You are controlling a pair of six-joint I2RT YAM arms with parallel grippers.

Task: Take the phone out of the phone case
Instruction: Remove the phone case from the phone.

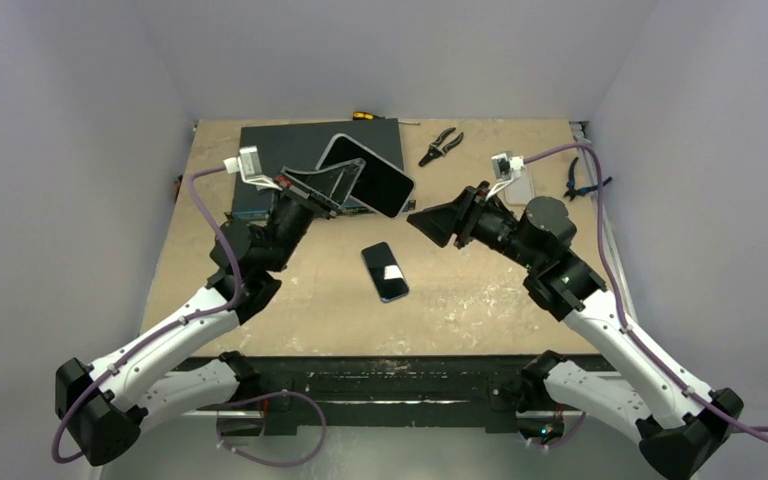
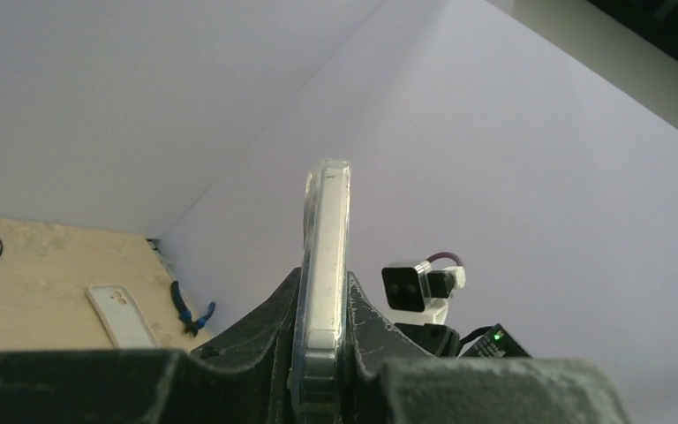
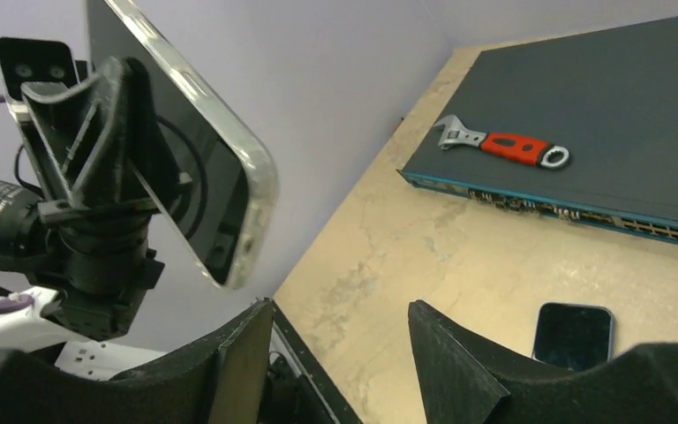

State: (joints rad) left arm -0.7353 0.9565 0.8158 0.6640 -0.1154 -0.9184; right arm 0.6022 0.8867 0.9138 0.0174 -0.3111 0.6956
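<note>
Left gripper (image 2: pixel 321 349) is clamped tight on one edge of the phone case (image 2: pixel 327 230). It holds the case tilted and well off the table (image 1: pixel 480 300), face turned toward the other arm, presumably so that arm can work on it. Right gripper (image 3: pixel 340 353) hangs near the case with jaws apart and nothing between them. A phone (image 1: pixel 385 271) lies flat on the table between the arms, apart from both. From the right wrist view the case still has a phone in it, so my read is the extraction is not done yet.
</note>
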